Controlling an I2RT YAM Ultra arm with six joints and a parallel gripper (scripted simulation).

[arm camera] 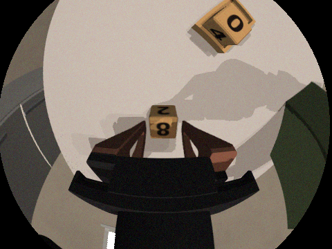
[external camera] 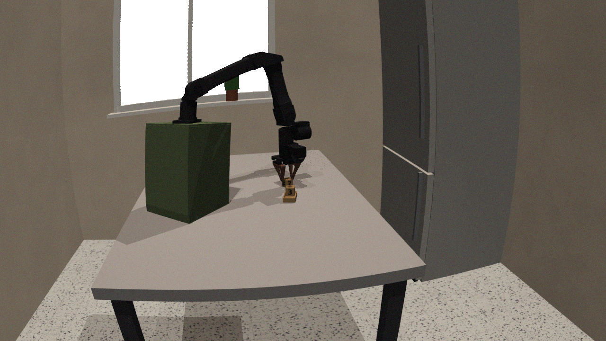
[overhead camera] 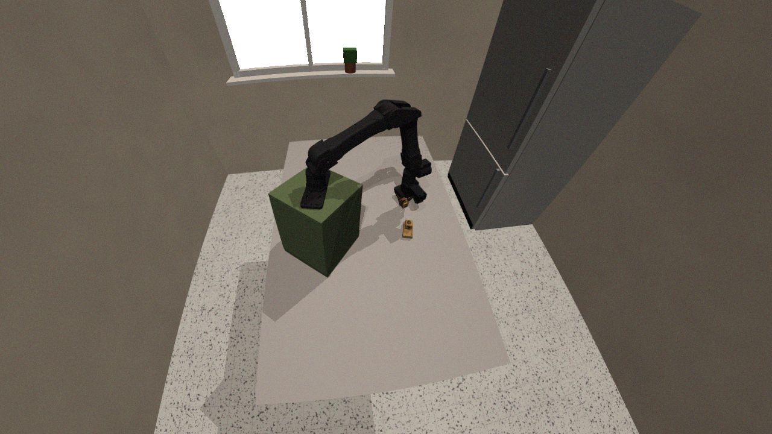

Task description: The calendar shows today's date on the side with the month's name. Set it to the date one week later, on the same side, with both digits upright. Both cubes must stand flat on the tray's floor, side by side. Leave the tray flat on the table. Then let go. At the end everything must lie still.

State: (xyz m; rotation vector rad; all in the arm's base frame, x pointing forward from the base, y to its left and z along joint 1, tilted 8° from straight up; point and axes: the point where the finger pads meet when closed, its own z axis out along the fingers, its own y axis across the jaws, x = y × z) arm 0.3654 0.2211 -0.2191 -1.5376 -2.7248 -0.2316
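The loose wooden cube lies outside the tray, toward the window. In the wrist view it shows an 8 and a 2; the 2 also faces the exterior view. My gripper is partly open around this cube, with a gap on each side between fingertip and cube. The wooden tray stands on the table. The other cube is in it, 0 on top, 4 on one side, 3 toward the exterior camera. The month's name is not legible.
The arm stands on a green block at the left of the table. A dark fridge stands beyond the table's right edge. A potted plant is on the windowsill.
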